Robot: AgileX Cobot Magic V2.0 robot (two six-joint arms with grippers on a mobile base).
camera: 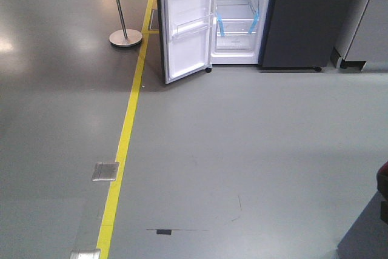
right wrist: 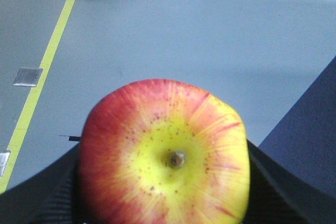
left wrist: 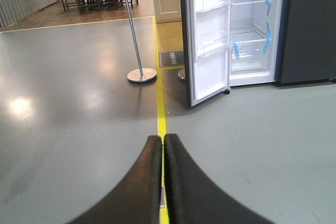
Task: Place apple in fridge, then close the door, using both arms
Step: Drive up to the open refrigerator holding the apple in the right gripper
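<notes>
The red apple (right wrist: 165, 156) with a yellow patch round its stem fills the right wrist view, and my right gripper (right wrist: 165, 192) is shut on it, black fingers pressed to both sides. My left gripper (left wrist: 162, 142) is shut with nothing in it, hanging over the floor. Far ahead stands the dark-grey fridge (camera: 297, 16) with its white inside, glass shelves and blue tape strips showing. Its door (camera: 188, 22) is swung wide open to the left, clear bins on its white inner face. In the left wrist view the fridge (left wrist: 252, 35) and door (left wrist: 210, 40) lie ahead to the right.
A yellow floor line (camera: 124, 144) runs toward the fridge's left side. A metal pole on a round base (camera: 125, 38) stands left of the door. Metal floor plates (camera: 105, 171) lie beside the line. A dark-blue surface (right wrist: 310, 140) is at my right. A grey cabinet (camera: 367, 16) stands right of the fridge.
</notes>
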